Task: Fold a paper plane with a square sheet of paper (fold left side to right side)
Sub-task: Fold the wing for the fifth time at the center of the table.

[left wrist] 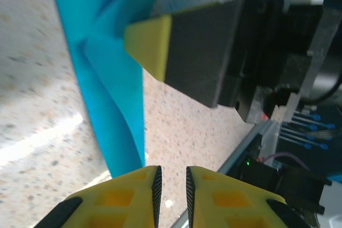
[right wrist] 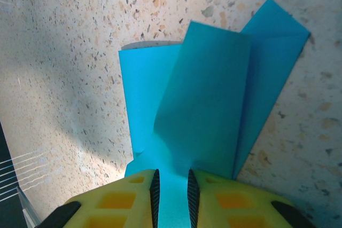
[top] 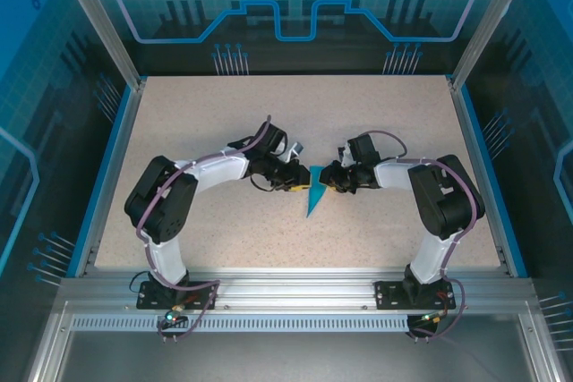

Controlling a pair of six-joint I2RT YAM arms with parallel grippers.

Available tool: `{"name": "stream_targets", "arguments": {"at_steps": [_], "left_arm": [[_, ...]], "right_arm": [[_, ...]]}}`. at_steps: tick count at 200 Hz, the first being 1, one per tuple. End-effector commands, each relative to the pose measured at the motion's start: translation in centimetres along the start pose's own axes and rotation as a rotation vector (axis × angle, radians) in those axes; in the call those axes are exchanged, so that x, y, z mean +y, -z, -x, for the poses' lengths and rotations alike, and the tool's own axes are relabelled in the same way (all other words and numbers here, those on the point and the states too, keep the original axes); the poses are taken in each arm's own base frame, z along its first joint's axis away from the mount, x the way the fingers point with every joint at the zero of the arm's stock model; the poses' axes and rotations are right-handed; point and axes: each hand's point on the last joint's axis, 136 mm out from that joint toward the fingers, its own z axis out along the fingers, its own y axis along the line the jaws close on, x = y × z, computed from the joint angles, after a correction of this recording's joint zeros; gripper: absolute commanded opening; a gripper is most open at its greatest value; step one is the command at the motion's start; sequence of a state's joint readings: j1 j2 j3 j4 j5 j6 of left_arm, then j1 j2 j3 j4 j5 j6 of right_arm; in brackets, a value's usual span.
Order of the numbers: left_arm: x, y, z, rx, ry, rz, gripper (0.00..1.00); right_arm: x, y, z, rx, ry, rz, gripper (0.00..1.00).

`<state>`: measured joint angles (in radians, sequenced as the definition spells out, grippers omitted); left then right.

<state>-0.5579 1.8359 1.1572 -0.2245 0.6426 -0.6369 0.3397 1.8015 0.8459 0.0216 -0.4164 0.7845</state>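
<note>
The paper plane (top: 313,200) is a slim teal-blue dart lying mid-table between both arms, its point toward the near edge. The unfolded square sheet is out of view. My right gripper (top: 329,183) is at the plane's wide end. In the right wrist view the layered paper (right wrist: 214,105) rises into the narrow slit of the right gripper (right wrist: 172,180), which is part open. My left gripper (top: 297,185) sits just left of the plane. The left gripper (left wrist: 173,177) is part open with nothing in its thin slit, beside the paper (left wrist: 109,94). The right gripper's fingertip (left wrist: 149,41) rests over the paper.
The speckled beige table (top: 224,123) has raised blue rims left and right and an aluminium rail (top: 295,288) along its near edge. That rail also appears in the left wrist view (left wrist: 251,137). Both forearms angle inward and nearly meet at the middle.
</note>
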Motion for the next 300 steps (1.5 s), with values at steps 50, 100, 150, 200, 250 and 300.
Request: {"name": "stream_targets", "arguments": {"at_steps": [50,100,150,200,250,300], "left_arm": [[-0.5,-3.7,-2.1,0.111,0.025,-0.048,0.22],[2.0,-5.3,-2.9,0.136,0.075,-0.007,0.21],[4.1,-6.2,-3.8,0.147,0.122,0.031,0.21],[5.6,-6.6,-4.1,0.136,0.151,0.080,0.20],[7.1,-6.8,-4.9,0.143,0.184,0.132,0.20],[9.3,-6.6,-5.9,0.142,0.243,0.242,0.09]], "right_arm": [[-4.8,-0.9,-2.9,0.096,-0.082,-0.163,0.24],[-4.9,-0.9,-3.0,0.102,-0.079,-0.164,0.24],[-4.8,-0.9,-3.0,0.102,-0.076,-0.163,0.24],[-4.8,-0.9,-3.0,0.103,-0.071,-0.164,0.24],[-4.3,-0.7,-2.6,0.097,-0.056,-0.158,0.24],[-0.6,1.2,-0.3,-0.008,0.028,-0.040,0.21]]}}
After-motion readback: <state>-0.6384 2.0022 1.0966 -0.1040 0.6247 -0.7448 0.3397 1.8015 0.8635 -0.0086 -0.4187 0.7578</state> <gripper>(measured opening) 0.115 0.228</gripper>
